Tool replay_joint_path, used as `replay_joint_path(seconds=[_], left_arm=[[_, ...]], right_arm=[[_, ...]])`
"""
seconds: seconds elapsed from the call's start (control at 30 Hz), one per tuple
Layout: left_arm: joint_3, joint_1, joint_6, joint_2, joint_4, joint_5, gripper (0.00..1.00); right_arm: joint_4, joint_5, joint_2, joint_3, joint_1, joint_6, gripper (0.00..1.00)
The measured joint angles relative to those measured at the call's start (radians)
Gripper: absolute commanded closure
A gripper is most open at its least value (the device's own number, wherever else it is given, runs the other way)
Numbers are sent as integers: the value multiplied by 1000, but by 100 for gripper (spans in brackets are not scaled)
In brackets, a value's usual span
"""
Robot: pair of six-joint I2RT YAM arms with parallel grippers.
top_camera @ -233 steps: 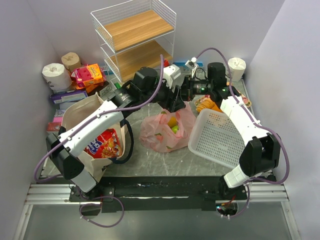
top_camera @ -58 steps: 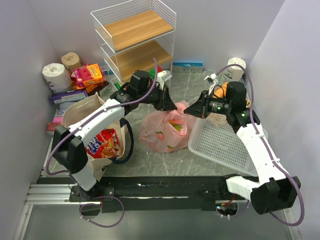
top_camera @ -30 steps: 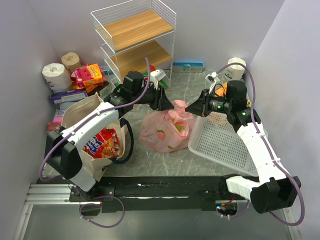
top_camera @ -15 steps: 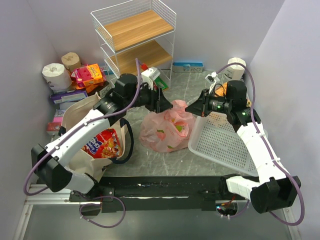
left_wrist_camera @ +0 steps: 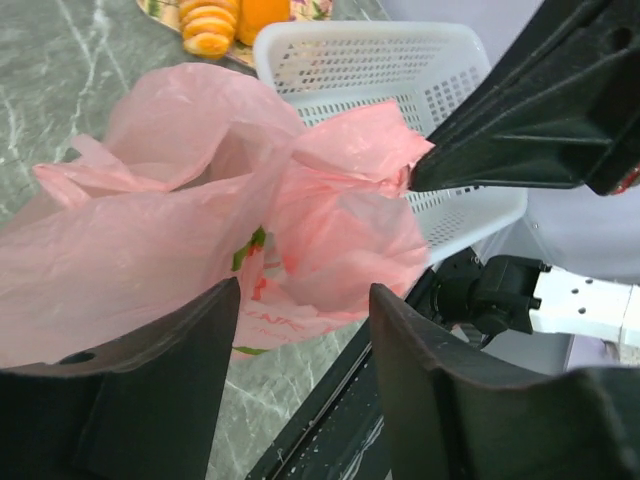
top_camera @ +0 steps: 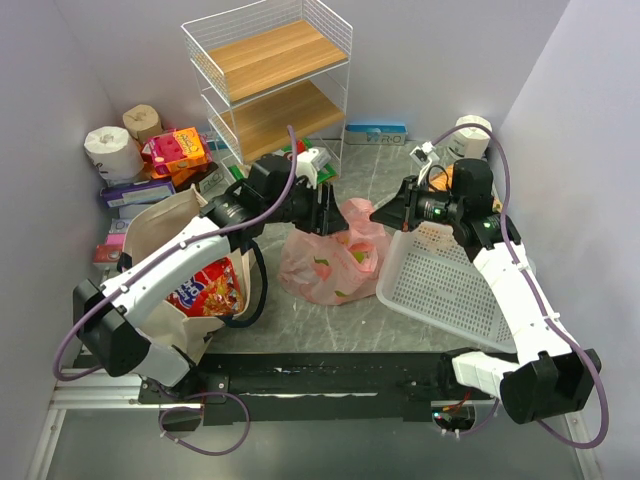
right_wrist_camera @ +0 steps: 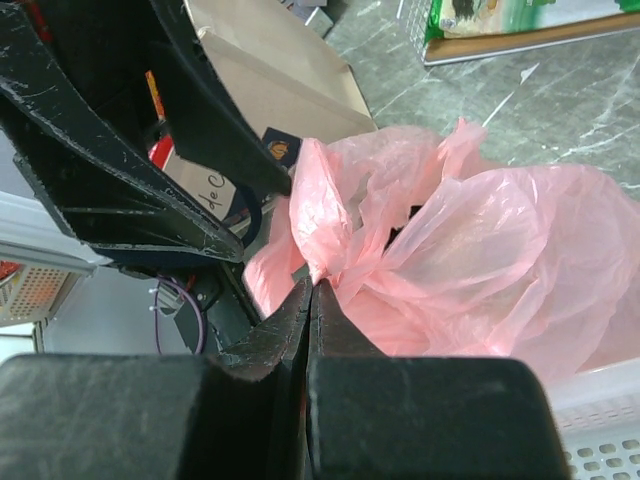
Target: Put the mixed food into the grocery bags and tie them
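Note:
The thin pink grocery bag (top_camera: pixel 325 265) sits mid-table with its top bunched up. My right gripper (top_camera: pixel 377 214) is shut on a fold of the pink bag (right_wrist_camera: pixel 480 230) at its upper right; the tips (right_wrist_camera: pixel 312 285) pinch the plastic. My left gripper (top_camera: pixel 328 218) hovers open at the bag's upper left. In the left wrist view the pink bag (left_wrist_camera: pixel 150 230) bulges just beyond the spread jaws (left_wrist_camera: pixel 300 330), with nothing clamped. The beige tote (top_camera: pixel 160 225) stands at the left with a red snack packet (top_camera: pixel 205 285) inside. The pink bag's contents are hidden.
A white perforated basket (top_camera: pixel 450 285) leans against the pink bag's right side. Orange food on a plate (left_wrist_camera: pixel 215 18) lies behind it. A wire shelf (top_camera: pixel 270 80) stands at the back, with toilet-paper rolls (top_camera: pixel 108 148) and boxes at the back left.
My left gripper's jaws have closed slightly, and it has slid a little nearer along the bag's top left. The right gripper has held its pinch while moving a little.

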Motion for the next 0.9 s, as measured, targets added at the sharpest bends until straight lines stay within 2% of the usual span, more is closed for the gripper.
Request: replay_joint_path(seconds=[0.1, 0.2, 0.37, 0.47, 0.63, 0.9], left_arm=[[13, 0, -6, 0, -19, -29, 36], [13, 0, -6, 0, -28, -45, 39], [13, 0, -13, 0, -20, -41, 51], [13, 0, -17, 0, -8, -30, 54], [13, 0, -29, 0, 25, -2, 56], [12, 0, -39, 11, 29, 13, 52]], right_arm=[[1, 0, 1, 5, 0, 0, 100], [1, 0, 3, 5, 0, 0, 100], [0, -1, 5, 5, 0, 0, 100], [0, 0, 5, 5, 0, 0, 100], [0, 0, 5, 5, 0, 0, 100], [0, 0, 5, 5, 0, 0, 100]])
